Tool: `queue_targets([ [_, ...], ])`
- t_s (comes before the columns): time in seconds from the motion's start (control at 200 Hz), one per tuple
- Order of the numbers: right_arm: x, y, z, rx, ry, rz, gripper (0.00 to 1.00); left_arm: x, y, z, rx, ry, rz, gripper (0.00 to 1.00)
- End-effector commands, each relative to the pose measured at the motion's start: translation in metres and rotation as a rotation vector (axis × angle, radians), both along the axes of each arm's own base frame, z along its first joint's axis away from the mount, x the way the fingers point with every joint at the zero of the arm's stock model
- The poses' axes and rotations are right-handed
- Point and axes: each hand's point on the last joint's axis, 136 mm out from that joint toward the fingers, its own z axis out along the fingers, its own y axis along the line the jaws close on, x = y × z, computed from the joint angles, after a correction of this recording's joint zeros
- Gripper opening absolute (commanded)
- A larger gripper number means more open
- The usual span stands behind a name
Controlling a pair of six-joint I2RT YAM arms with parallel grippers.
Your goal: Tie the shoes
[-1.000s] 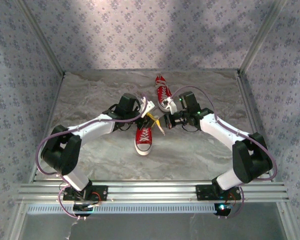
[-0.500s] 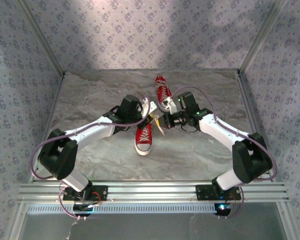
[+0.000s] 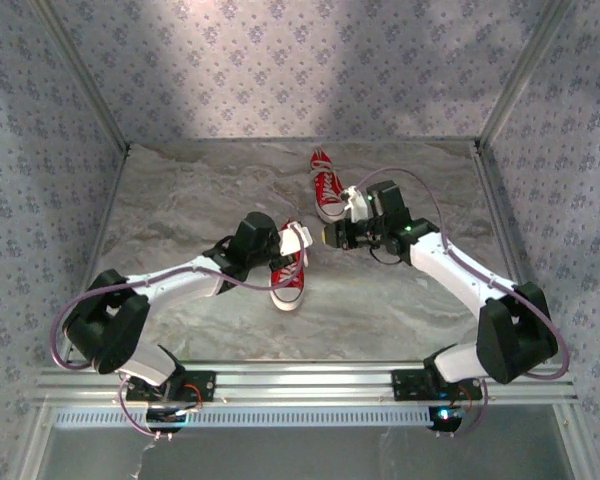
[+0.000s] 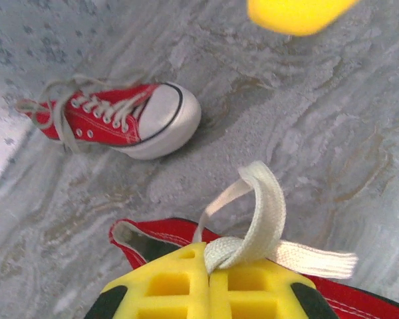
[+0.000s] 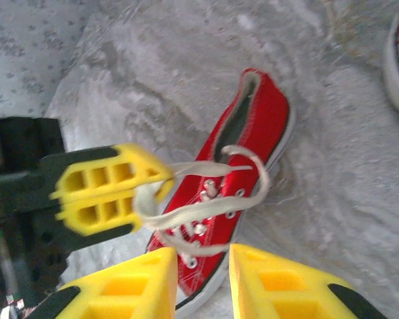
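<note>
Right wrist view: right end effector [image 5: 203, 259] has just released and backed off, leaving the left end effector [image 5: 153, 188] clenched on the lace loop [image 5: 203, 169] of the near shoe [image 5: 266, 113], knot unfinished.

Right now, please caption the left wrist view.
Left fingers pinch a white lace over one red shoe; the other shoe lies beyond.

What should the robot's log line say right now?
left jaws: shut on white lace | right jaws: open, holding nothing | near red sneaker: not yet tied
</note>
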Motion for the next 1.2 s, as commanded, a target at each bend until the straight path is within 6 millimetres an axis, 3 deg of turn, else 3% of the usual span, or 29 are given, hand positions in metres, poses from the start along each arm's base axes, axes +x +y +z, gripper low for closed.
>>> queue_targets([
  [0.0, 0.022, 0.002, 0.003, 0.004, 0.012, -0.052, 0.25, 0.001, -0.008, 0.029, -0.068, -0.128, -0.071, 0.00],
  [0.185, 0.046, 0.019, -0.008, 0.041, 0.086, -0.053, 0.22, 0.008, -0.002, 0.037, -0.154, -0.124, -0.083, 0.00],
  [0.315, 0.053, 0.032, -0.018, 0.066, 0.126, -0.027, 0.23, 0.010, 0.000, 0.043, -0.212, -0.141, -0.104, 0.00],
  [0.34, 0.060, 0.036, -0.008, 0.069, 0.095, -0.027, 0.23, 0.011, 0.000, 0.044, -0.218, -0.138, -0.105, 0.00],
  [0.635, 0.075, 0.054, -0.033, -0.005, -0.049, 0.144, 0.28, 0.010, 0.004, 0.044, -0.287, -0.118, -0.100, 0.00],
  [0.954, 0.039, 0.065, -0.047, 0.011, -0.094, 0.375, 0.30, 0.012, 0.015, 0.045, -0.347, -0.077, -0.075, 0.00],
  [1.194, 0.020, 0.071, -0.056, -0.006, -0.089, 0.431, 0.32, 0.019, 0.024, 0.045, -0.383, -0.073, -0.027, 0.00],
])
